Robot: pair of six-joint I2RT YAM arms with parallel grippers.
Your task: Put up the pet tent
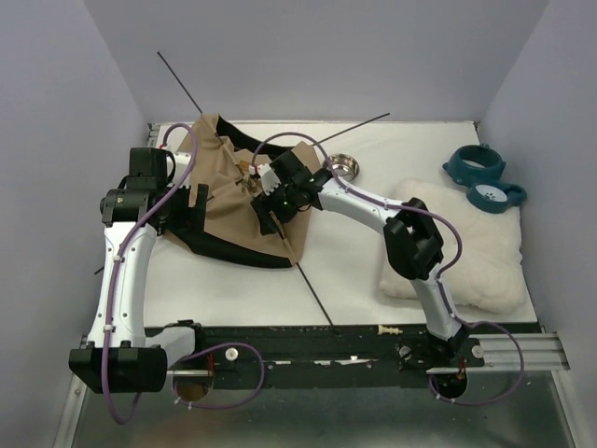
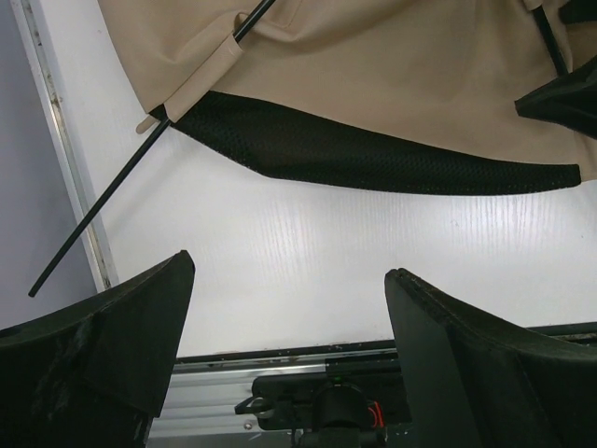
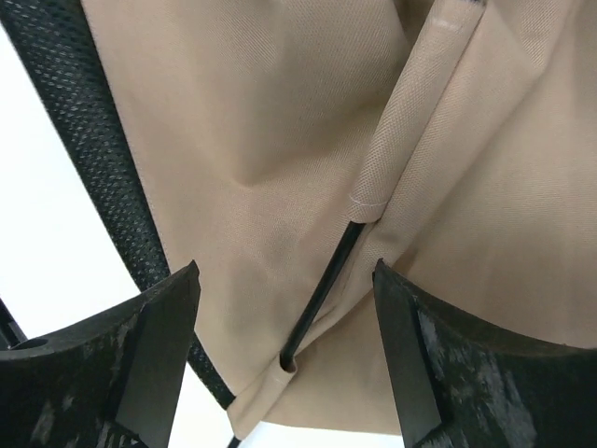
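Nearest the lens in the right wrist view, the right gripper (image 3: pixel 284 269) has its two black fingers (image 3: pixel 149 355) standing well apart, with nothing pinched between them. Straight beyond that gap lies the tan cloth of the pet tent (image 1: pixel 233 201). On it a thin black pole (image 3: pixel 322 285) shows bare between two stretches of fabric sleeve (image 3: pixel 410 121). The pole's long axis runs almost straight away from the gripper, leaning slightly to one side, so it lies along the gap and not across it. The jaws would close on it from either side, and the coming move seems to turn on that relation. From above, this pole crosses the table (image 1: pixel 345 271) from far left to near right, its near end sticking out well past the fabric toward the arm bases. A second pole (image 1: pixel 359 124) crosses it, running from far right toward near left. The tent lies collapsed and flat on the left half of the table, black edge toward the near side; which way its doorway faces cannot be told. The right gripper sits over the tent's right part and is the nearer one to the exposed pole. The left gripper (image 2: pixel 289 266) is spread wide too and empty, hovering over bare table just near of the tent's black mesh edge (image 2: pixel 373 163).
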